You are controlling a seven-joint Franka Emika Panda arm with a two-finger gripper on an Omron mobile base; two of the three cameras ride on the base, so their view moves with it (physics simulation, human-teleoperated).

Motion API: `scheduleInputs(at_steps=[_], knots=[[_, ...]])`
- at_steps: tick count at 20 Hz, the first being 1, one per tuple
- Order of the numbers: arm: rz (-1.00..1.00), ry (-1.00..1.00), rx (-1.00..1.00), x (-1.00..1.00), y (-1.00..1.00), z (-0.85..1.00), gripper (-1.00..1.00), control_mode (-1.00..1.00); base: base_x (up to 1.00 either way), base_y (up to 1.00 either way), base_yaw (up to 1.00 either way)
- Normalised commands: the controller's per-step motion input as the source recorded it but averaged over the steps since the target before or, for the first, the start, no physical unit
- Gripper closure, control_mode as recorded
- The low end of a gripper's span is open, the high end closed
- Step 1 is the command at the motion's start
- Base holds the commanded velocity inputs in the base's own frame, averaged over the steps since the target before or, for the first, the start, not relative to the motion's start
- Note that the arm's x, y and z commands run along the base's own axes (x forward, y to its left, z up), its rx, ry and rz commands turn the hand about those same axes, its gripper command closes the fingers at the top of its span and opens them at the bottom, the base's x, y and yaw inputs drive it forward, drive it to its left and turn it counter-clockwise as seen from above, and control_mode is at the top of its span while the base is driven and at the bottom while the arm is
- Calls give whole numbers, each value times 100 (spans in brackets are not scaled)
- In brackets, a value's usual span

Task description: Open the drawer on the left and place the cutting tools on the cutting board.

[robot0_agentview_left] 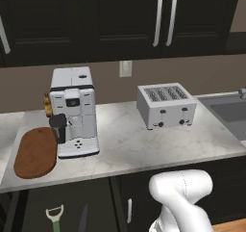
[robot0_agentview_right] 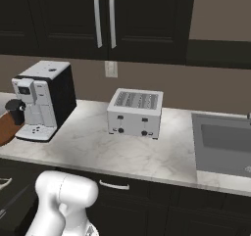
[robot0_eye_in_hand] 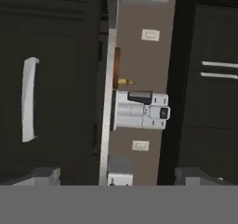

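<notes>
Marble counter (robot0_agentview_left: 144,144) is carrying the cutting board (robot0_agentview_left: 35,152) at its left end, beside the coffee machine (robot0_agentview_left: 73,111). Below it the drawer (robot0_agentview_left: 67,207) is standing open, with the peeler (robot0_agentview_left: 55,215) and the knife (robot0_agentview_left: 82,217) lying inside, their long axes running front to back. The jaws are standing wide apart and holding nothing, looking at the cabinet fronts; the tools seem to be lying off to their side.
</notes>
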Motion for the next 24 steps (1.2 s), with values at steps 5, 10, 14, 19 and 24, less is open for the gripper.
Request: scheduleInputs(at_steps=[5,10,14,19,24], knots=[[-14,14,27,22,-45,86,-100,-100,0,0,0],[-6,31,38,86,-98,68,-100,-100,0,0,0],[-4,46,41,100,-100,70,-100,-100,0,0,0],[-5,48,43,100,-100,90,-100,-100,0,0,0],[0,44,36,94,-82,42,-100,-100,0,0,0]])
